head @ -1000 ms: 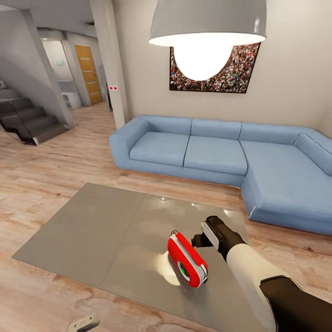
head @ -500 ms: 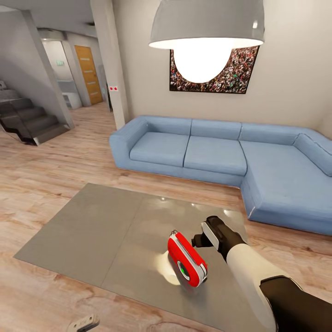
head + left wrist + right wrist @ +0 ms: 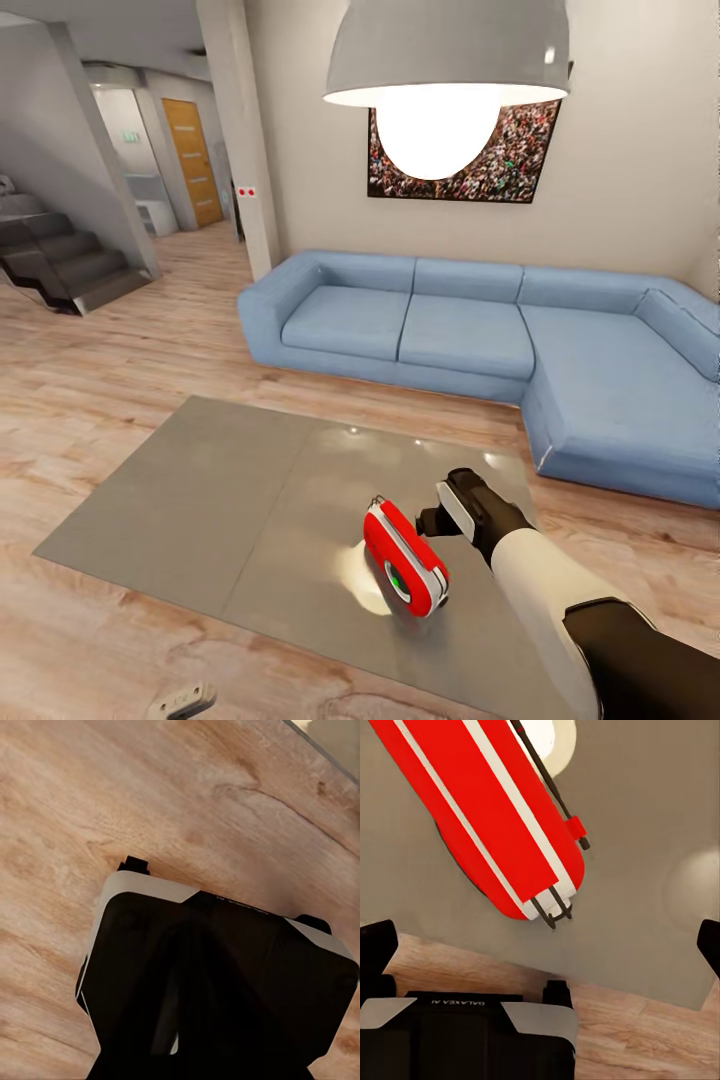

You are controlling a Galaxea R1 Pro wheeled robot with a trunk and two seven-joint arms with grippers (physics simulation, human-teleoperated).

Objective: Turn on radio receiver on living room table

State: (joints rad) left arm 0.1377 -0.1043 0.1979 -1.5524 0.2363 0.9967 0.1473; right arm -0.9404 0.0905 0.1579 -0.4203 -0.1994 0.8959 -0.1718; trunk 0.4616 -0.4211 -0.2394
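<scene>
Your right gripper (image 3: pixel 432 518) hangs wide open just beside the small red-and-white radio (image 3: pixel 405 560) on the glossy grey table (image 3: pixel 200 500); the left gripper's (image 3: pixel 180 700) state I cannot tell.

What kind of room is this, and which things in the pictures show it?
Most likely a living room in a home: a blue corner sofa along the wall, a low table in front of it carrying a small red radio, and a big pendant lamp overhead.
</scene>
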